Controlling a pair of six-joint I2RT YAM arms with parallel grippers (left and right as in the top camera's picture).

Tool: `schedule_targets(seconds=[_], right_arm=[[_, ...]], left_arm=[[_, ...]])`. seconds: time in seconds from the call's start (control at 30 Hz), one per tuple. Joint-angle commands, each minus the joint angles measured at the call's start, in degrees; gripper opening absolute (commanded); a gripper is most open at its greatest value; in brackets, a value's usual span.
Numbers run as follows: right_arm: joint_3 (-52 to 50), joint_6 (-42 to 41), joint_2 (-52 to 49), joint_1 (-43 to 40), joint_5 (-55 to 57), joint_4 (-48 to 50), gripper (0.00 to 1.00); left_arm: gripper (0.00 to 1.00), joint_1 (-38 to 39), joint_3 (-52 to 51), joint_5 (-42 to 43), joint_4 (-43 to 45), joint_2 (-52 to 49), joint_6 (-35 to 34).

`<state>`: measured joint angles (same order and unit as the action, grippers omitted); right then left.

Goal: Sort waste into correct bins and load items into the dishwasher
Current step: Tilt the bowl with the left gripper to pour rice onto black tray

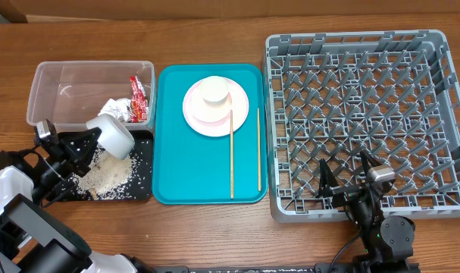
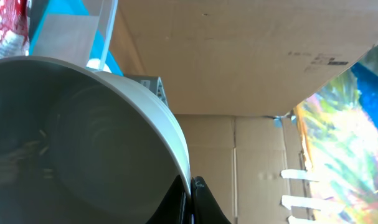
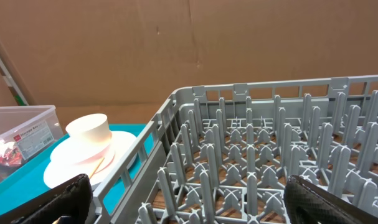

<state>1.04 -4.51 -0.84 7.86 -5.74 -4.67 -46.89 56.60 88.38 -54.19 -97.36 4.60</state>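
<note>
My left gripper [image 1: 93,141] is shut on the rim of a white bowl [image 1: 112,136], which it holds tilted over the black tray [image 1: 144,193]. Loose rice [image 1: 108,176] lies heaped in that tray. In the left wrist view the bowl [image 2: 83,143] fills the left side, with the left gripper [image 2: 190,190] pinching its edge. The clear tub [image 1: 63,83] holds the red wrapper [image 1: 139,98] and the crumpled tissue [image 1: 116,108]. A round plate [image 1: 214,114] with a small cup [image 1: 213,89] on it sits on the teal tray. My right gripper [image 1: 343,178] stands open over the grey dish rack [image 1: 366,114]'s front edge, empty; its fingers [image 3: 51,199] spread wide.
Two wooden chopsticks [image 1: 232,152] lie on the teal serving tray [image 1: 199,174] between the bins and the rack. The rack's upright pegs [image 3: 269,155] stand close below the right gripper [image 3: 195,199]. Brown cardboard walls stand behind the table.
</note>
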Motion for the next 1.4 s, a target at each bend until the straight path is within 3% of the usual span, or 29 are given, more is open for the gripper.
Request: schedule_targets(seconds=[0.0,0.77,0.9,0.97,1.07,1.2,1.37], right_arm=[[-0.59,0.04,0.46,-0.22,0.11,0.28,1.00],[-0.59,0.04,0.46,-0.22,0.11,0.28,1.00],[-0.59,0.04,0.46,-0.22,0.11,0.28,1.00],[-0.59,0.04,0.46,-0.22,0.11,0.28,1.00],[-0.59,0.04,0.46,-0.22,0.11,0.28,1.00],[-0.59,0.04,0.46,-0.22,0.11,0.28,1.00],[-0.59,0.02,0.46,-0.22,0.11,0.28,1.00]], left_arm=[[0.04,-0.37,-0.31,2.27,-2.36,-0.42,-0.35],[0.04,-0.35,-0.31,-0.07,-6.80,-0.42,0.59],[0.04,-0.48,-0.31,-1.07,-8.11,-0.42,4.13],[0.04,-1.07,-0.31,-1.70,-4.87,-0.42,1.68],[0.04,-1.20,-0.31,-1.42,-8.26,-0.39,1.07],[0.04,-1.11,-0.31,-8.52,-17.00,-0.39,8.90],[0.04,-1.09,-0.20,-9.01,-25.68,-0.35,19.30]])
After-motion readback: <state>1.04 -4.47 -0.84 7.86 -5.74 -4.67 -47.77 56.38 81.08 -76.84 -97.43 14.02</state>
